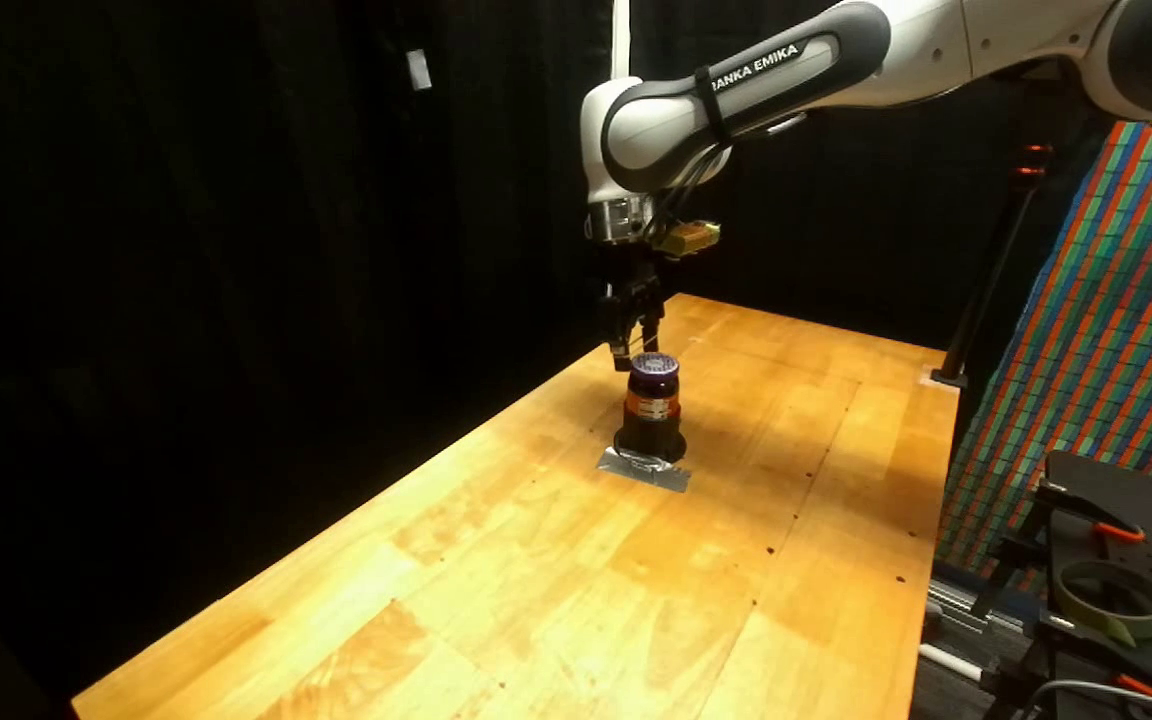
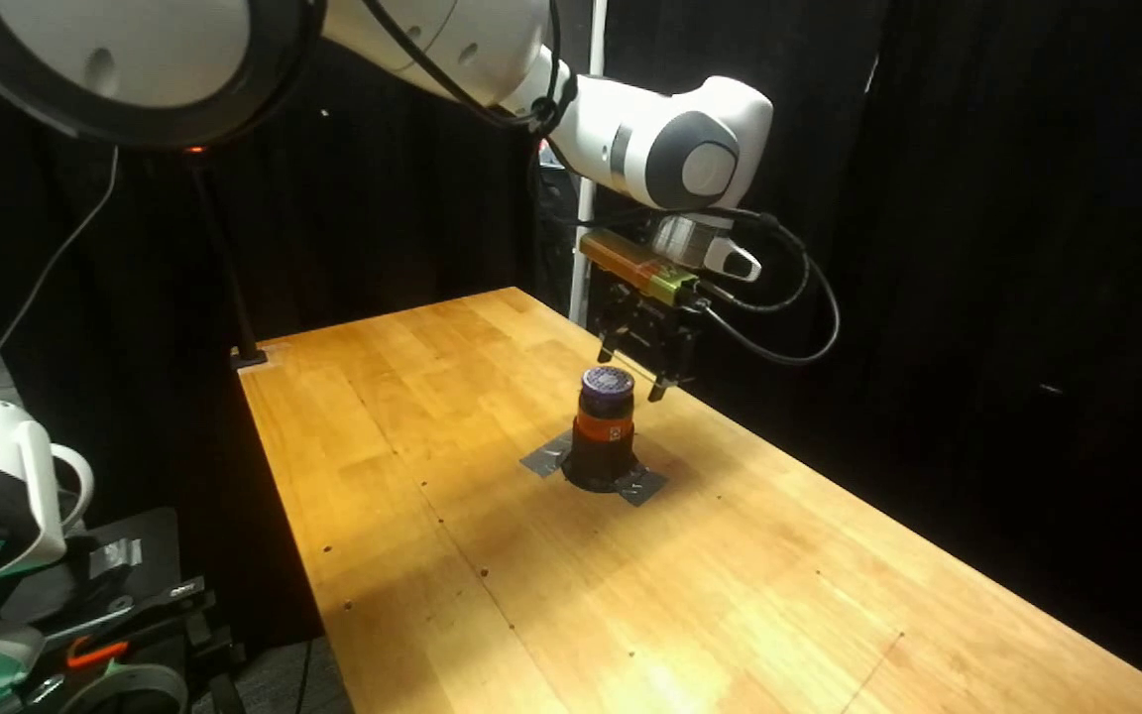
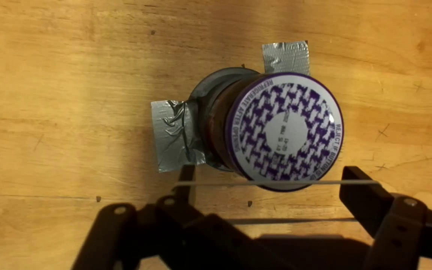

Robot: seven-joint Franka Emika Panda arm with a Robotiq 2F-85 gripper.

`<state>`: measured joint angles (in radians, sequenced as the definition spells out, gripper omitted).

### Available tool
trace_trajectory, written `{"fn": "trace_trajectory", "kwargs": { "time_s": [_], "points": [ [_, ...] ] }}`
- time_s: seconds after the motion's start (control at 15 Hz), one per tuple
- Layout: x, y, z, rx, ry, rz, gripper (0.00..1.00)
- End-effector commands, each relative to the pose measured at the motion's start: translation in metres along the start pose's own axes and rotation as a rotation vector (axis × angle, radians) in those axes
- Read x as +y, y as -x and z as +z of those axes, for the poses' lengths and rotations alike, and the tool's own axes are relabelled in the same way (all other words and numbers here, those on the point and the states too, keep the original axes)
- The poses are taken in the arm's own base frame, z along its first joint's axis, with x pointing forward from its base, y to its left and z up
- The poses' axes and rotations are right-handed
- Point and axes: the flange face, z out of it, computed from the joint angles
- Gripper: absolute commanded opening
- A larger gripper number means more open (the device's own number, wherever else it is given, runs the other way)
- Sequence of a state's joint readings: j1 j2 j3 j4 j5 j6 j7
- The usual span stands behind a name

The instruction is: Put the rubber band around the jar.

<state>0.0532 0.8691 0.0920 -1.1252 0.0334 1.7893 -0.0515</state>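
The jar [image 1: 653, 400] is dark with an orange label and a purple-and-white patterned lid. It stands upright in a black round holder [image 2: 599, 464], and its lid also shows in the wrist view [image 3: 285, 131]. My gripper [image 3: 270, 182] is open, with the thin pale rubber band [image 3: 324, 182] stretched around its two fingers. In the wrist view one strand crosses the lid's lower edge and the second runs below it. In both exterior views the gripper [image 1: 636, 357] [image 2: 630, 376] is beside the jar, its fingertips near lid height. I cannot tell whether the band touches the lid.
Grey tape [image 3: 176, 137] fixes the holder to the wooden table [image 1: 576, 580]. A dark post [image 2: 224, 268] rises at a table corner. A dark side bench [image 1: 1126, 520] with a tape roll [image 1: 1111, 598] stands beside the table. Black curtains hang behind.
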Motion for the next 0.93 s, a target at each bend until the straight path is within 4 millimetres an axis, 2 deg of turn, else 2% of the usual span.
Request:
{"fn": "trace_trajectory", "kwargs": {
  "time_s": [0.0,0.53,0.87],
  "points": [
    [-0.004,-0.011,0.001,-0.016,-0.024,-0.027,1.0],
    [-0.01,-0.008,0.017,-0.109,-0.027,-0.051,1.0],
    [-0.017,-0.002,0.018,-0.149,-0.022,-0.077,1.0]
  ]
}}
